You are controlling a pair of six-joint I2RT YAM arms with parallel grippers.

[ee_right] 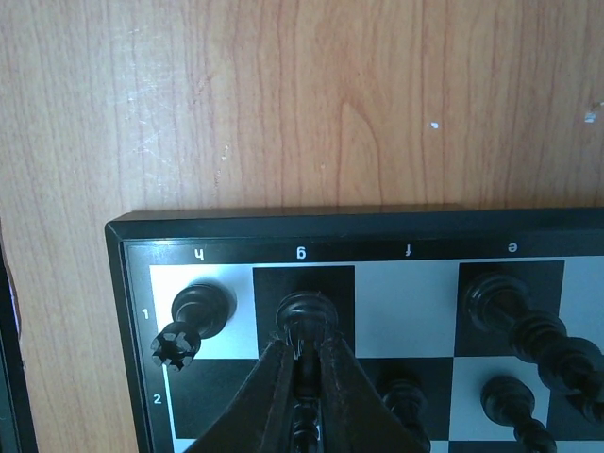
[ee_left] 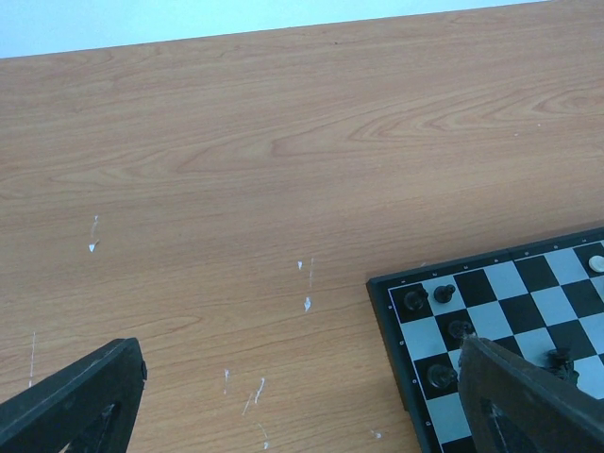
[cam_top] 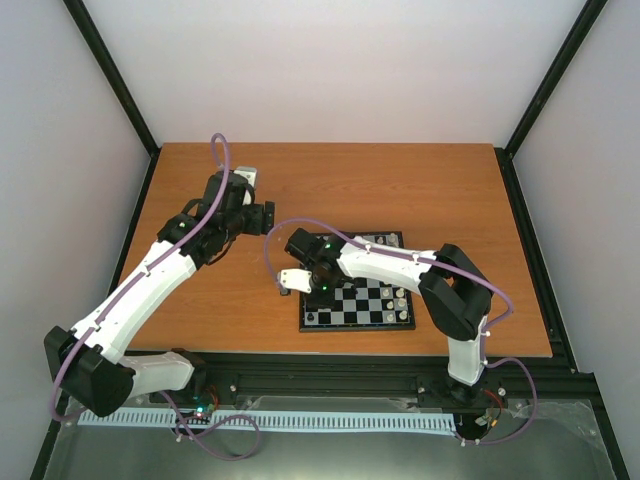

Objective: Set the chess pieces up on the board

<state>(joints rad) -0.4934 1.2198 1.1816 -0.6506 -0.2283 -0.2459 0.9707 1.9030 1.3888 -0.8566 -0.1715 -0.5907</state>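
The board (ee_right: 283,228) lies on the table (ee_left: 283,142). Black pieces stand on its first two rows at the h corner. One of them, the g1 piece (ee_right: 304,311), has the right gripper (ee_right: 304,351) directly at it, fingers almost together. Whether they pinch it, I cannot tell. Its neighbours are close: the h1 piece (ee_right: 193,316) and the f2 piece (ee_right: 404,392). If the fingers spread or lift crookedly, they may tip the g1 piece or push these neighbours. The left gripper (ee_left: 300,351) hangs wide apart over the table beside the board, holding nothing.
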